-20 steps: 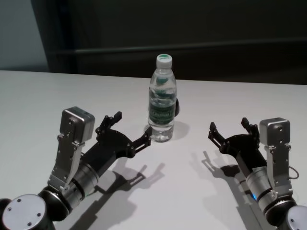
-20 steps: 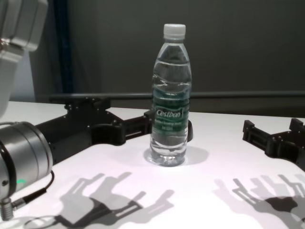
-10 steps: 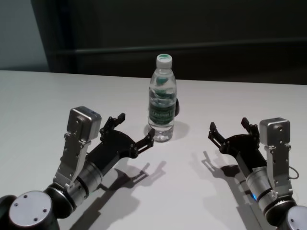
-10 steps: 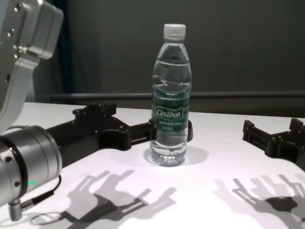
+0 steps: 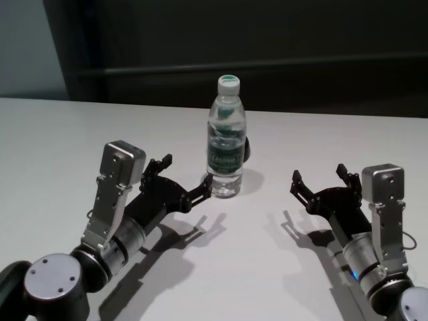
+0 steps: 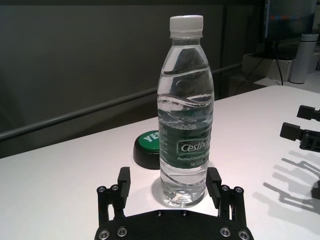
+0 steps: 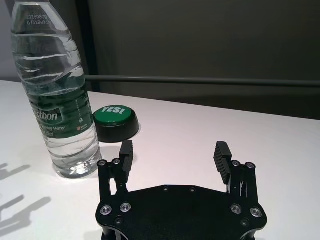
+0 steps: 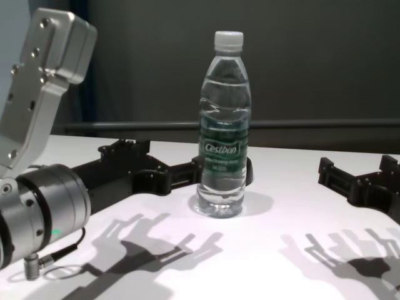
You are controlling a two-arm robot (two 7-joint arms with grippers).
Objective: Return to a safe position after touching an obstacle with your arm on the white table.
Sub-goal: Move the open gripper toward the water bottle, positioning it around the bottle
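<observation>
bottle [image 5: 227,137]: upright mid-table, nearer the far edge than the near one, cap on, label band facing the robot.
left gripper [image 5: 181,179]: low over the table at the bottle's left, fingers spread wide; one fingertip [image 5: 206,186] sits right at the bottle's base, and whether it touches cannot be told from the head view. in the left wrist view the two fingers stand either side of the bottle's foot with a clear gap showing only on the left.
right gripper [image 5: 319,180]: parked well to the right of the bottle, fingers spread, gripping nothing, hovering just above the table.
hidden: a button [image 7: 116,121] with a green top stands behind the bottle toward the far edge; from the head and chest views only a dark sliver peeks past the bottle.
cut off: the right gripper's arm runs out of the chest view at the right side; the left arm's base is clipped at the bottom corner of the head view.
table [image 5: 60,140]: white, far edge straight against a dark wall.
open room: wide bare stretch left of the left arm and between the two grippers near the front.
</observation>
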